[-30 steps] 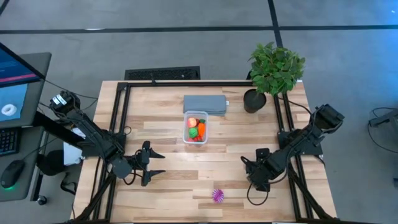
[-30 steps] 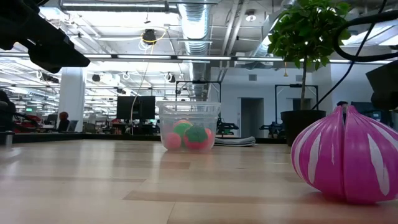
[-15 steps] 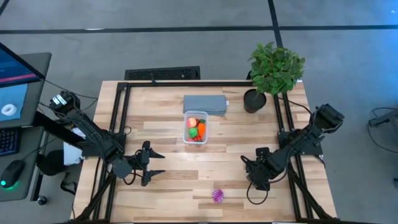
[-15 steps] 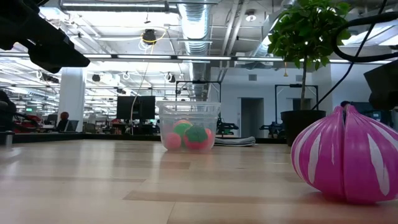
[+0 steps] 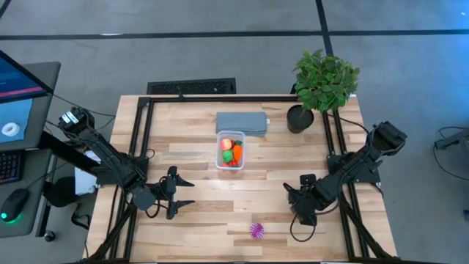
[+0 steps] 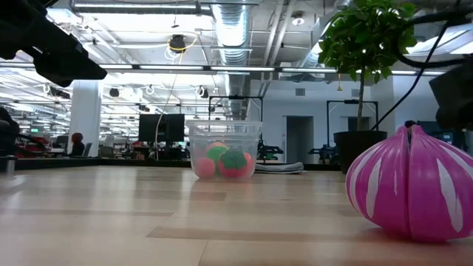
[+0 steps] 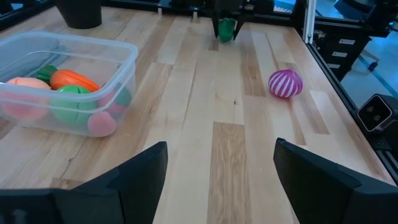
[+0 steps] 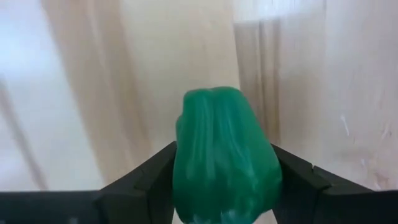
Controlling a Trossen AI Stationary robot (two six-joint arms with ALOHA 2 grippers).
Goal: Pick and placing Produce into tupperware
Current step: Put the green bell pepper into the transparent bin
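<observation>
The clear tub [image 5: 230, 150] stands mid-table and holds red, orange, green and pink toy produce; it also shows in the low view [image 6: 224, 151] and the left wrist view [image 7: 62, 81]. A purple-and-white striped ball [image 5: 256, 230] rests on the wood near the front edge. It also shows close up in the low view [image 6: 410, 185]. My right gripper [image 5: 299, 210] is at the right front, shut on a green toy vegetable [image 8: 224, 155]. My left gripper [image 5: 183, 192] is open and empty at the left front, pointing toward the table's right. My right gripper pinches the green toy vegetable by its two opposite sides [image 8: 186, 168] between its two fingers [image 8: 146, 180]. The fingers come from above, pointing down at the table. From the right wrist view the piece [image 7: 225, 28] sits low between the fingers; whether it is clear of the wood I cannot tell.
A flat grey pad [image 5: 240, 122] lies just behind the tub. A potted leafy plant [image 5: 322, 81] stands at the back right corner. Dark frame rails run along the table's left and right edges. Bare wood lies between the two grippers.
</observation>
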